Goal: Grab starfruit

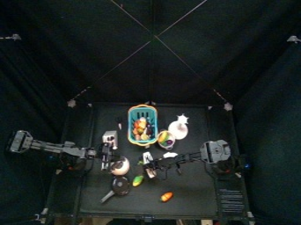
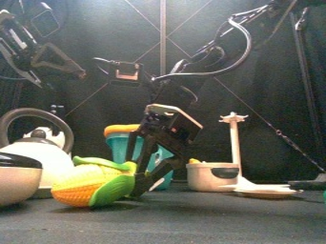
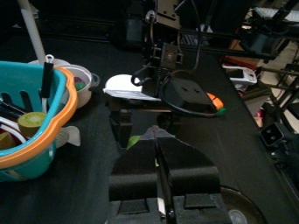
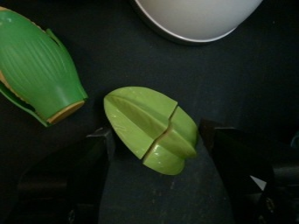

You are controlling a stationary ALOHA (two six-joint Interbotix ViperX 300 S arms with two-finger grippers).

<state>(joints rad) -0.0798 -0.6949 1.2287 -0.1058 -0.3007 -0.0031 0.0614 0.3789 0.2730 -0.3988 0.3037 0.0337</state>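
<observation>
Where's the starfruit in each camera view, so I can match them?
Right wrist: starfruit at centre, between the right gripper's open fingers.
Top: just front of table centre, mostly hidden under that gripper.
Front: low, left of centre, at the fingers; hard to separate from other green produce.
Left wrist: not clearly visible.
Shared landmark: the right gripper.
</observation>
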